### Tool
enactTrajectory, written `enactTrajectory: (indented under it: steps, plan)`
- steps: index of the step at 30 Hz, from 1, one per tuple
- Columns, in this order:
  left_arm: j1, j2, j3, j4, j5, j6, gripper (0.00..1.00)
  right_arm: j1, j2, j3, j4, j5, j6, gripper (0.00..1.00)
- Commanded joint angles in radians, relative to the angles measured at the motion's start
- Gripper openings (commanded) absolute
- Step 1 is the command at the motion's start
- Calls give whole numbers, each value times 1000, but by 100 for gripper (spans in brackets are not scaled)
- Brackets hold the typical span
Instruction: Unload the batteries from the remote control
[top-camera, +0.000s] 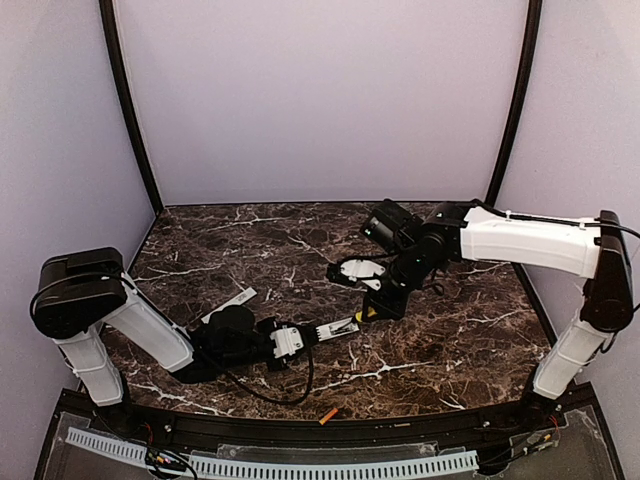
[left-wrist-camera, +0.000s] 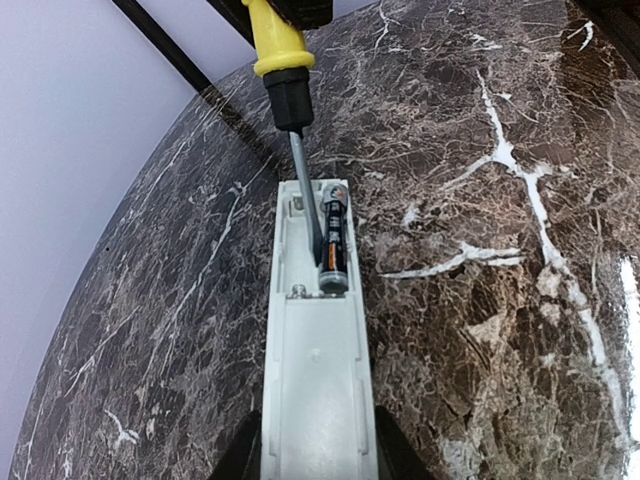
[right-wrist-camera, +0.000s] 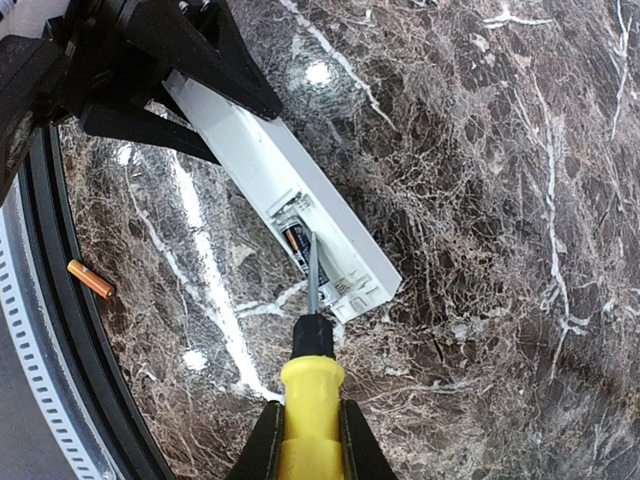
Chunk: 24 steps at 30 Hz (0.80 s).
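Dark veined marble is making up the surface (top-camera: 470, 350), and near its front rim one orange battery (top-camera: 327, 414) is lying loose, well apart from everything else, so I'd judge one cell is already out. Just beyond it the left hand (top-camera: 295, 338) is clamping the remote control (top-camera: 338, 327) by its closed end, jaws narrowed onto its sides, holding it up just clear of the surface. The open bay is facing up and pointing towards the other arm. A second battery (left-wrist-camera: 333, 245), dark with an orange band, is sitting in that bay. The right hand (right-wrist-camera: 308, 450) is gripping the yellow handle of a screwdriver (right-wrist-camera: 310, 385), jaws pinched tight on it, and is angling the blade down against the cell's side, seemingly to lever it up. The bay's walls are crowding the tip, leaving little room. Farther left, a flat whitish cover strip (top-camera: 228, 303) is lying out of the way. Pale lilac walls (top-camera: 320, 100) are closing off the back.
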Motion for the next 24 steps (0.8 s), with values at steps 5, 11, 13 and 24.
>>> enactTrajectory:
  steps: [5,11,13,24]
  plan:
    - [-10,4,19,4,0,24,0,-22,42,29,-44,-31,-36,0]
    - [-10,9,20,1,-3,29,0,-29,66,43,-52,-58,-45,0]
    - [-10,10,21,2,-11,33,0,-33,76,48,-51,-79,-43,0]
    - [-10,36,34,21,-115,58,0,-51,140,66,-28,-137,-40,0]
